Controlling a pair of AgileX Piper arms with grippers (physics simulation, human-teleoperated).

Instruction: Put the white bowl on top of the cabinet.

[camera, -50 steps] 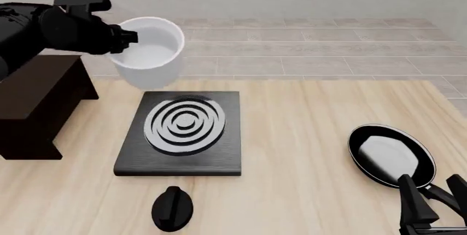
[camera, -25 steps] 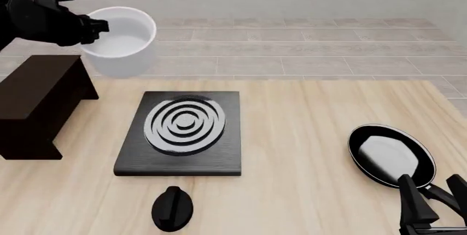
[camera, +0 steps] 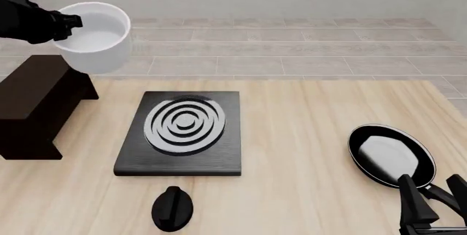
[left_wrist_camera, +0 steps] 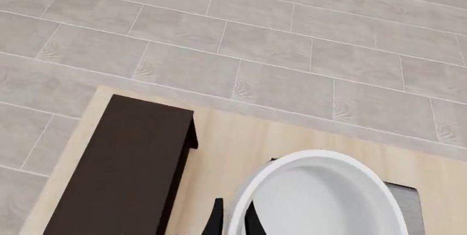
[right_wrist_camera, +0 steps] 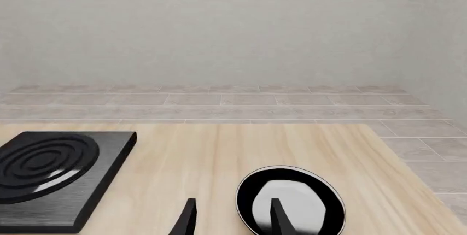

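Note:
The white bowl (camera: pixel 95 38) hangs in the air at the back left, its rim pinched by my left gripper (camera: pixel 71 22), which is shut on it. It is above and just right of the dark brown cabinet (camera: pixel 36 101) at the table's left edge. In the left wrist view the bowl (left_wrist_camera: pixel 321 202) fills the lower part, with the gripper (left_wrist_camera: pixel 233 219) astride its rim and the cabinet (left_wrist_camera: pixel 124 169) beside it. My right gripper (camera: pixel 430 213) rests low at the front right, open and holding nothing; its fingers (right_wrist_camera: pixel 188 218) stand apart in the right wrist view.
A black stove plate (camera: pixel 182 134) with silver rings lies mid-table, a black knob (camera: pixel 173 209) in front of it. A black frying pan (camera: pixel 390 153) with a whitish inside sits at the right, just ahead of my right gripper.
My left gripper has carried the white bowl leftward and slightly upward, from above the stove's back edge toward the cabinet. The right arm has not moved.

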